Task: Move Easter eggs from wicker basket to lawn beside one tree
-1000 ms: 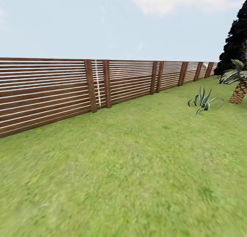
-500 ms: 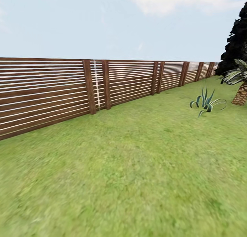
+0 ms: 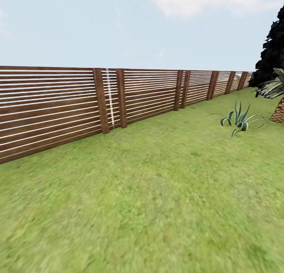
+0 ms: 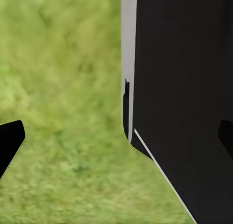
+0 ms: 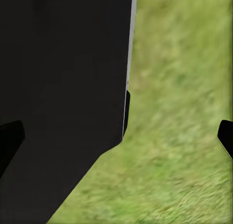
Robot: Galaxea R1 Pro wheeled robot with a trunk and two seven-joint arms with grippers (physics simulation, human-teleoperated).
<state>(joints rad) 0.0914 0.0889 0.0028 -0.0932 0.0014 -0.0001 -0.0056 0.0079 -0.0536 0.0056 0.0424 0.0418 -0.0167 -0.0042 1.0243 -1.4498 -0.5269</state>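
Down at the left gripper (image 4: 116, 139), two black fingertips (image 4: 9, 141) poke in from opposite edges of the wrist view, spread wide with nothing between them. Same story at the right gripper (image 5: 116, 136): dark fingertips (image 5: 225, 136) set far apart, holding nothing. Beside each one stands a flat, matte black body panel (image 4: 189, 88) of the robot with a thin pale-grey edge, smooth and angular, cut on a diagonal at its lower end. Behind both hands lies the lawn (image 3: 157, 194), soft, mottled yellow-green grass, blurred and grainy up close.

From the head camera, that lawn spreads wide and flat, patchy in lighter and darker greens, running right up to the foot of a long wooden fence (image 3: 59, 107). The fence is horizontal brown slats with pale gaps, held by paired thick upright posts, receding toward the far right. Well out from the fence on the grass sits a spiky agave plant (image 3: 240, 123), with curved blue-green blades edged pale. Just past it, farther from the fence, is a palm (image 3: 278, 103), with a scaly tan trunk base and striped fronds, cut by the frame edge. Behind the palm, near the fence's far end, rises a near-black, rough cypress (image 3: 273, 48). Above the fence is a pale blue sky with a white cloud.
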